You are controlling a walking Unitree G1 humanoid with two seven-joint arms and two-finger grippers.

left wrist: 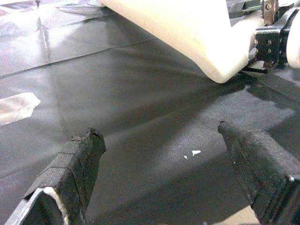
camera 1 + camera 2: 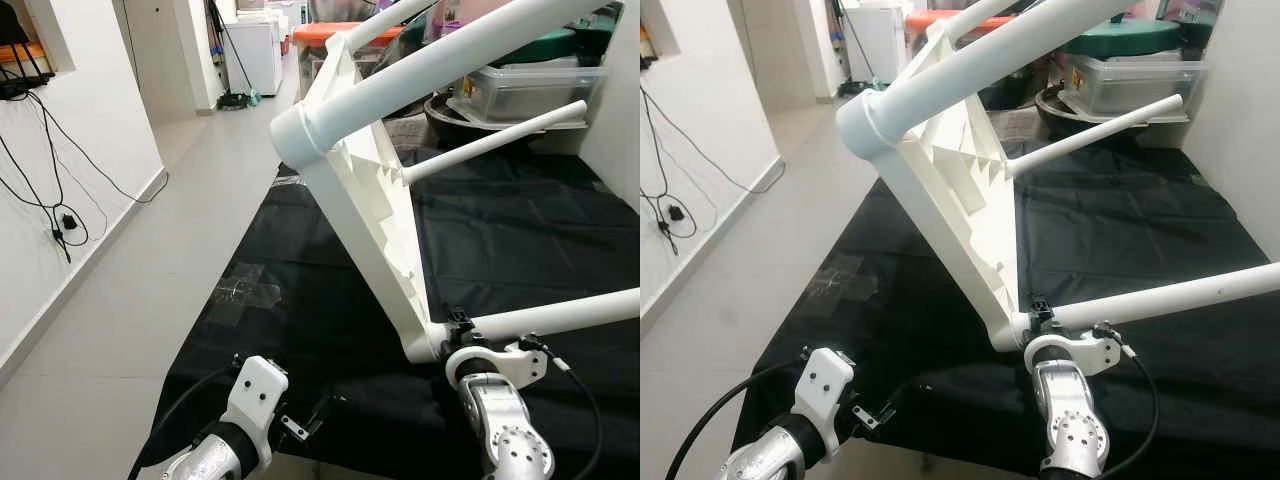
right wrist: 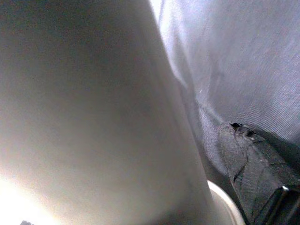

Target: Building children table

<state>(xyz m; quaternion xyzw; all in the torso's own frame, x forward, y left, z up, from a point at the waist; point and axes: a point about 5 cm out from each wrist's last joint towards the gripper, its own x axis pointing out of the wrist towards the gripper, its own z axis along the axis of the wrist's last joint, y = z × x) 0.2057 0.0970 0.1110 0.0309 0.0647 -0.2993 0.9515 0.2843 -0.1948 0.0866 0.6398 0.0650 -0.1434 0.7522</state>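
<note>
A white children's table (image 2: pixel 370 200) stands tipped on its edge on a black cloth (image 2: pixel 520 230), its round legs sticking out to the right. My right gripper (image 2: pixel 460 322) is open at the lower near leg (image 2: pixel 570 312), right where it joins the tabletop corner. In the right wrist view that leg (image 3: pixel 93 117) sits clear of one black finger (image 3: pixel 253 159). My left gripper (image 1: pixel 157 133) is open and low over the cloth's front edge, a short way left of that corner (image 1: pixel 215 51), with nothing between its fingers.
Clear plastic boxes (image 2: pixel 530 85) and an orange-lidded bin (image 2: pixel 340 35) are stacked behind the cloth. Tiled floor (image 2: pixel 150 280) runs along the left, beside a white wall with hanging cables (image 2: pixel 50 200). A patch of tape (image 2: pixel 245 290) lies on the cloth.
</note>
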